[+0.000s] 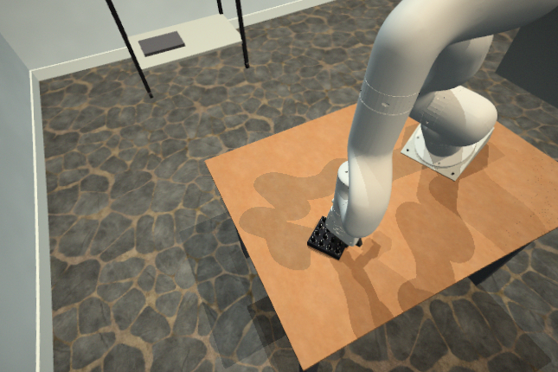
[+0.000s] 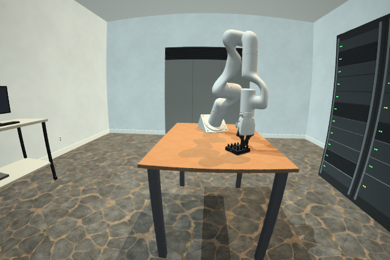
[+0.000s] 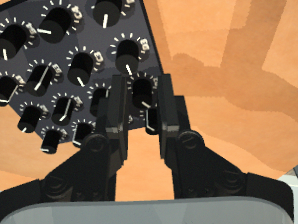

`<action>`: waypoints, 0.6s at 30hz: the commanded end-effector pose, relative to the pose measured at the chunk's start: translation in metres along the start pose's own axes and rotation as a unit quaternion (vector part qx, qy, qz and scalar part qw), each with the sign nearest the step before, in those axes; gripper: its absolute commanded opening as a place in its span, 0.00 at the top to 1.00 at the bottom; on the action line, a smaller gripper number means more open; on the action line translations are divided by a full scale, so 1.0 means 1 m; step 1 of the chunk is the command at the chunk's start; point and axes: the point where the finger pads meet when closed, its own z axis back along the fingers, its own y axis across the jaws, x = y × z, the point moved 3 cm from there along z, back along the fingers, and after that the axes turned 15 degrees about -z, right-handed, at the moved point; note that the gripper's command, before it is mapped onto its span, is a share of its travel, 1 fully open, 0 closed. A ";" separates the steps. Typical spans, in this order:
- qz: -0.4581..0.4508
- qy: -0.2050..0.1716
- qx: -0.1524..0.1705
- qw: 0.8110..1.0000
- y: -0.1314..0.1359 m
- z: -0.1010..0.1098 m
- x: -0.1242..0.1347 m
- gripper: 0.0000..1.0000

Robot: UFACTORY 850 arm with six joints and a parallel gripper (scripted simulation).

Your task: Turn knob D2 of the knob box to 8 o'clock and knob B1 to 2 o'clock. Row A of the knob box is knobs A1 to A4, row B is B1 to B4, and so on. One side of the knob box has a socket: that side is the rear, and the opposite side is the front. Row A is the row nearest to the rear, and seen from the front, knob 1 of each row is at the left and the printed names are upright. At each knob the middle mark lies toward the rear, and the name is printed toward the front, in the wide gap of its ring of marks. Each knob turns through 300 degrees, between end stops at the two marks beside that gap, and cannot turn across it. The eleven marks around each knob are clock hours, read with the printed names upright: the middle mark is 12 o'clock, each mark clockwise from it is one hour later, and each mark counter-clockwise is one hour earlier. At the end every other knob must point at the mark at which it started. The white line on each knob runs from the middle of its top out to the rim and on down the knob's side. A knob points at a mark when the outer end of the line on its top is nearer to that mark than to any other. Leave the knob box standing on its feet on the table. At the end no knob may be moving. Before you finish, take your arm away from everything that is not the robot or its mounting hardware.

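The black knob box [image 1: 327, 240] stands on the orange table, also seen in the exterior view [image 2: 237, 149] and in the upper left of the wrist view [image 3: 73, 63]. My gripper [image 3: 142, 92] points straight down over the box's right edge row. Its two fingers stand on either side of one knob [image 3: 141, 92] with small gaps, slightly open and not clamping it. The printed names are too small to read, so I cannot tell which knob this is. In the top view the arm hides most of the gripper [image 1: 354, 240]. The gripper also shows in the exterior view [image 2: 243, 142].
The robot base [image 1: 445, 149] is bolted at the table's far edge. The box sits near the table's edge [image 1: 244, 236]. A desk [image 2: 14, 122] stands off to the left and server racks [image 2: 370, 122] to the right, both far from the table.
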 end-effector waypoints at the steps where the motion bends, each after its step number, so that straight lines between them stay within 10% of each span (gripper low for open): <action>1: 0.000 -0.002 0.002 1.000 0.000 0.000 0.001 0.81; 18: 0.000 -0.002 0.003 1.000 0.000 0.020 0.001 0.81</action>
